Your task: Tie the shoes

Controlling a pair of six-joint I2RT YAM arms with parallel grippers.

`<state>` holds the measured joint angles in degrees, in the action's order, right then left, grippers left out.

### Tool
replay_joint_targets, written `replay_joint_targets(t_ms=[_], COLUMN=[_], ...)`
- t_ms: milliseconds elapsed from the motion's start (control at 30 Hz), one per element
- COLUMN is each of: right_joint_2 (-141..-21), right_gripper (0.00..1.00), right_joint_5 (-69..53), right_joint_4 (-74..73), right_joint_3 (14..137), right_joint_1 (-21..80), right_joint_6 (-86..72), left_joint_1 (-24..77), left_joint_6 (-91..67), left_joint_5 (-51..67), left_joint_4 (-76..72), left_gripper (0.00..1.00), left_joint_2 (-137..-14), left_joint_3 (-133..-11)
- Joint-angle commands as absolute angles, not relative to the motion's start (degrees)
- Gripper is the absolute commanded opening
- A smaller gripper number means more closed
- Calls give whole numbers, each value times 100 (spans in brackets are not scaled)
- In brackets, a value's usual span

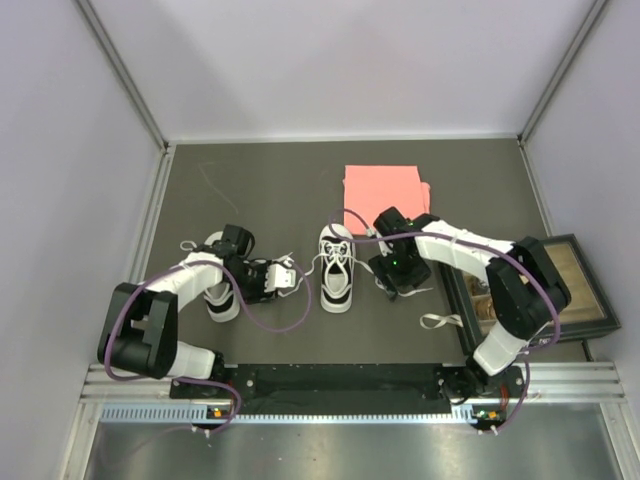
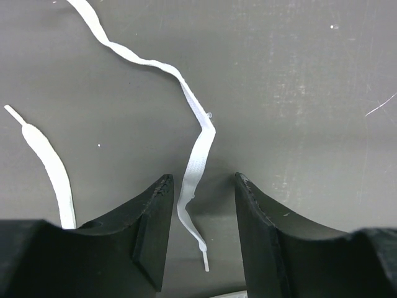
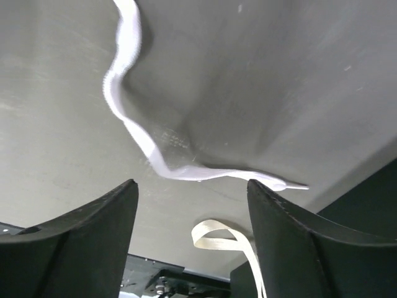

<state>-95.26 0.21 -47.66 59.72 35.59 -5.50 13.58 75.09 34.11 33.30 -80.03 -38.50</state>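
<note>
Two small white sneakers with black side panels stand on the dark mat. The middle shoe (image 1: 337,268) has its laces spread to both sides. The left shoe (image 1: 222,292) is partly hidden under my left arm. My left gripper (image 1: 287,278) is open and low over the mat. In the left wrist view, a white lace end (image 2: 197,149) lies between the fingers of this gripper (image 2: 201,183), ungrasped. My right gripper (image 1: 397,277) is open, just right of the middle shoe. In the right wrist view, this gripper (image 3: 191,186) hangs above another lace (image 3: 133,124) that lies on the mat.
A pink sheet (image 1: 385,195) lies behind the middle shoe. A dark framed tray (image 1: 570,290) stands at the right edge, with a cream strap (image 1: 440,320) beside it, also in the right wrist view (image 3: 223,236). A second lace (image 2: 49,167) lies left of my left gripper.
</note>
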Motion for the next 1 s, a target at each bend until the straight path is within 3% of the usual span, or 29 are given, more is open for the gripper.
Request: replay_joint_targets(t_ms=[0,233,400,433,467,533,567,600,633,700,733,967], right_joint_2=[-9114,-9589,-9817,-9852,-9861,-9923,-9923,-9923,-9905,-9756,-9643,-8965], right_gripper=[75,73,60,56,44,33,22,8,0,0,0,0], right_joint_5=[35,-298,-290,-264,-246,-298,-308,-316,-247,-194,-98,123], right_joint_4=[-4790,-4492,-4342,-4333,-4350,-4368,-4377,-4386,-4394,-4464,-4482,-4491], right_joint_3=[6381,6162,5977,5985,5994,6012,6012,6029,6047,6099,6143,7091], right_joint_1=[3621,3630,3630,3647,3656,3665,3674,3674,3674,3674,3674,3639], right_joint_6=[-352,-105,-132,-141,-149,-149,-176,-219,-255,-342,-386,-545], left_joint_1=[1380,1380,1389,1389,1389,1424,1433,1450,1459,1459,1459,1468], left_joint_6=[7734,7699,7638,7638,7629,7568,7550,7515,7445,7130,6989,5767], left_joint_5=[3551,3560,3568,3568,3560,3533,3533,3533,3525,3612,3665,4499], left_joint_4=[3445,3472,3507,3542,3568,3612,3647,3674,3700,3709,3700,3709], left_gripper=[49,48,46,45,42,37,33,21,17,2,0,0], left_joint_2=[-8104,-8139,-8104,-8104,-8086,-8086,-8086,-8077,-8077,-7963,-7885,-6471], left_joint_3=[-3964,-4008,-4017,-4017,-4008,-3999,-4008,-4017,-4025,-4086,-4130,-4579])
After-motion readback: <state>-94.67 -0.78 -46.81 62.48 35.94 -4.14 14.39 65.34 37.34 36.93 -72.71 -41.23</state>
